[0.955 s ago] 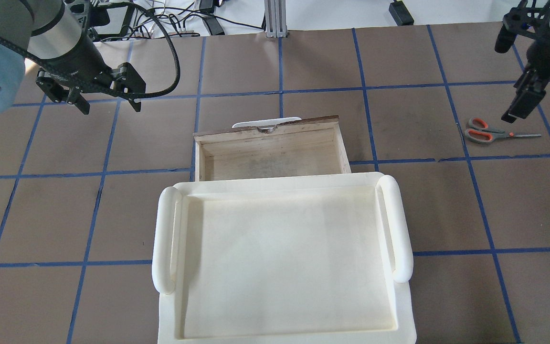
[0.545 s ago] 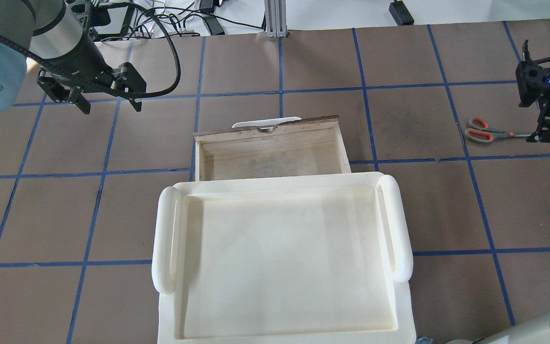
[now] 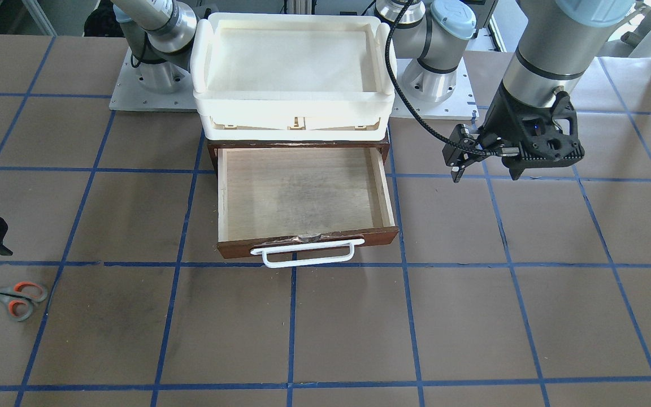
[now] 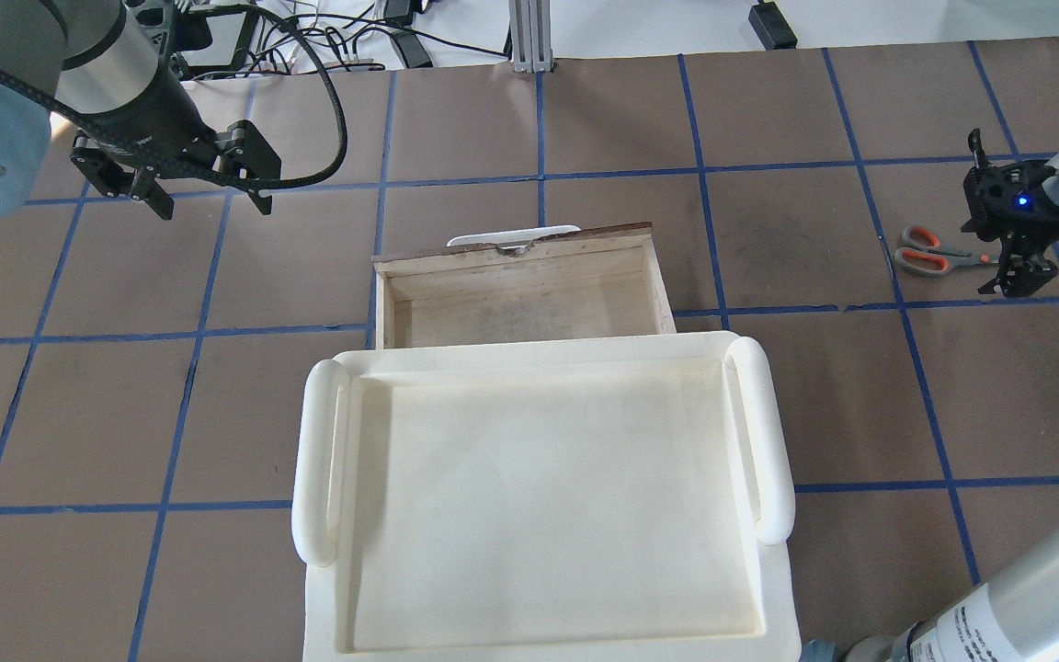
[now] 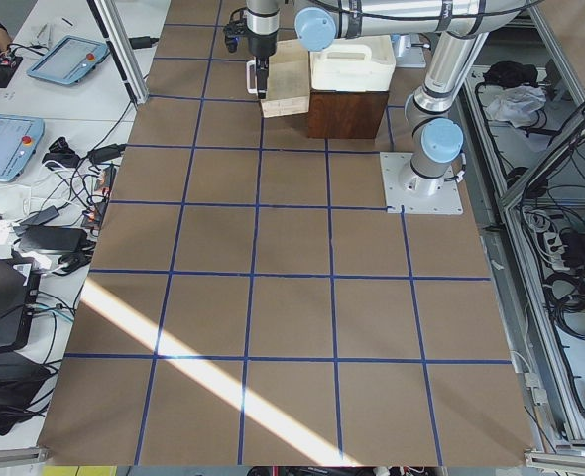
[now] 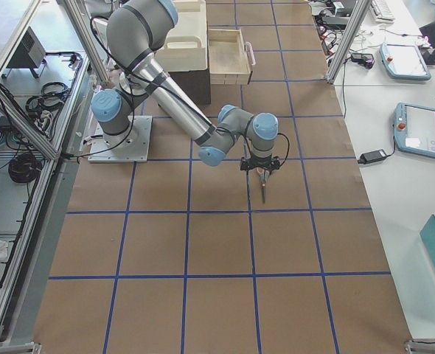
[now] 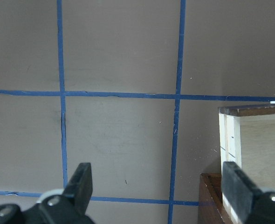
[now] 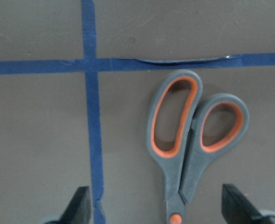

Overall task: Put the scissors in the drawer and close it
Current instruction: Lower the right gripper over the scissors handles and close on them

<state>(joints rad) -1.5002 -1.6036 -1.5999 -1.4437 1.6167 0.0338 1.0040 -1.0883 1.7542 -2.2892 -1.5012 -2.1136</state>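
The scissors (image 4: 927,250) lie flat on the table at the far right, grey handles with orange linings pointing toward the drawer. My right gripper (image 4: 1013,274) hangs low over their blades, open. In the right wrist view its fingers (image 8: 80,206) stand wide apart on either side of the scissors (image 8: 189,140), whose orange pivot lies between them. The drawer (image 4: 516,265) is pulled out and empty, its white handle (image 3: 303,257) on the far side. My left gripper (image 4: 214,204) is open and empty, above the table to the left of the drawer (image 7: 251,154).
A cream-white plastic tray (image 4: 768,432) sits on top of the dark wooden cabinet that holds the drawer. Blue tape lines grid the brown table. Cables lie beyond the table's far edge.
My right gripper has come down and turned over the scissors' blades, from above and beyond them. The left arm, scissors and drawer have not moved.
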